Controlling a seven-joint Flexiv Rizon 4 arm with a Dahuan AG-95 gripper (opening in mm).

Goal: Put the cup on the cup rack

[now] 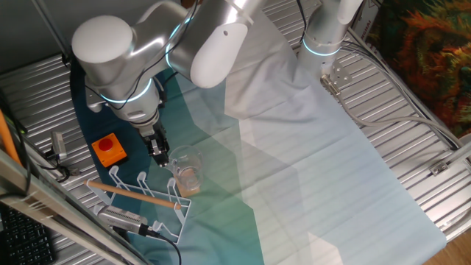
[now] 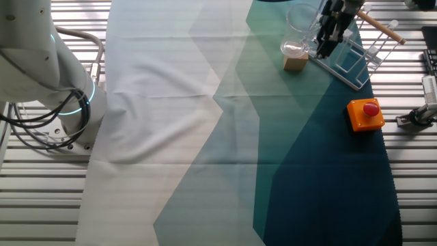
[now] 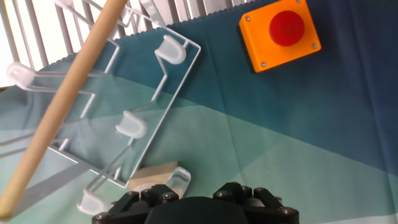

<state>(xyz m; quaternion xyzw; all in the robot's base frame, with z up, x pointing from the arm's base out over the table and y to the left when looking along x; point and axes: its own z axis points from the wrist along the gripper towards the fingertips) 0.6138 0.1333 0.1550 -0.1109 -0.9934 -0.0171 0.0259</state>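
The cup is a clear glass up off the cloth, with a tan wooden block showing at its base. From the other side the cup rises above the block. My gripper hangs right beside the cup's rim, on the side toward the orange box; its dark fingers stand between cup and rack. The jaws stand partly open. The cup rack is white wire with a wooden rod across it, and lies just in front of the cup. The hand view shows a clear edge of the cup.
An orange box with a red button sits beside the rack, close to my gripper. A cable and a metal clamp lie at the table edge past the box. The blue-green cloth covers the slatted table.
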